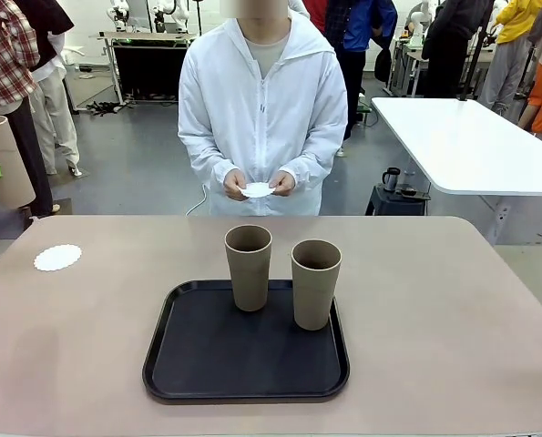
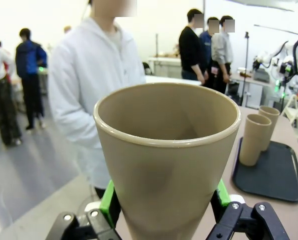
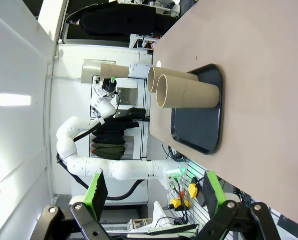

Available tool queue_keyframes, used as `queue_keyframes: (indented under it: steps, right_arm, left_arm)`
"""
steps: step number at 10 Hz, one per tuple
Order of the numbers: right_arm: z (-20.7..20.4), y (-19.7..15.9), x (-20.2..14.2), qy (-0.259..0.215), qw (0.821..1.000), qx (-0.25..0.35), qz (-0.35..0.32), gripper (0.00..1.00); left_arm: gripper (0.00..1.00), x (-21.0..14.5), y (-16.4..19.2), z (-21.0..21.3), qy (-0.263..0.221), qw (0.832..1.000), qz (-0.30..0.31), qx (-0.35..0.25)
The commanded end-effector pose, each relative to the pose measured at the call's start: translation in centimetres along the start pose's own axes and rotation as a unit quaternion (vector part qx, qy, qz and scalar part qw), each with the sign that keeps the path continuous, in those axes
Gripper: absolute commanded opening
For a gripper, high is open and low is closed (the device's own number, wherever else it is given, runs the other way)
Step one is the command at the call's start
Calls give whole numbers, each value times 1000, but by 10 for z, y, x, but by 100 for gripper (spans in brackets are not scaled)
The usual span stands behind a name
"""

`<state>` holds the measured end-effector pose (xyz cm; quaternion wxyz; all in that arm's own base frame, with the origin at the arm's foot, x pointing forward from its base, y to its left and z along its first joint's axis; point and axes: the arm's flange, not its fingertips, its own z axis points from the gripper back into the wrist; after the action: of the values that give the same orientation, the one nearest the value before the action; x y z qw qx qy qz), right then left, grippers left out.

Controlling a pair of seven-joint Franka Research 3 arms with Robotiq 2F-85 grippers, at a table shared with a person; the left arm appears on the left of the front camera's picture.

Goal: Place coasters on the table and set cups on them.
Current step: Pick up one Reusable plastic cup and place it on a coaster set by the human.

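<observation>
A tapered matte tan cup (image 2: 166,165) hangs upright near the tabletop's (image 1: 434,319) left side, clamped between the left jaws' green pads (image 2: 107,200), while two like cups (image 1: 249,266) stand on a black rounded tray (image 1: 243,364), a lacy white coaster (image 1: 57,258) lies flat left of it, and the right jaws gape empty.

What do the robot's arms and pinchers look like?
The left arm is white, built from rounded, tube-like segments. The left gripper and the right gripper are both black, each with two fingers that carry bright green pads.
</observation>
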<state>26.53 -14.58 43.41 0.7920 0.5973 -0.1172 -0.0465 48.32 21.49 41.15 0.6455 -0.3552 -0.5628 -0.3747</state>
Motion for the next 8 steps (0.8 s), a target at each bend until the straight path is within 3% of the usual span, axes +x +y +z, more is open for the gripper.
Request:
queue_keyframes:
  steps: [1,4,8]
  right_arm:
    - [1,0,1,-3,1000,9,4,100]
    - [1,0,1,-3,1000,9,4,100]
    - [1,0,1,-3,1000,9,4,100]
  left_arm:
    - [87,2,0,0,0,1000,-1,0]
    - [87,-20,12,-6,-15,1000,3,-8]
    - [87,-54,21,-27,0,1000,-3,-9]
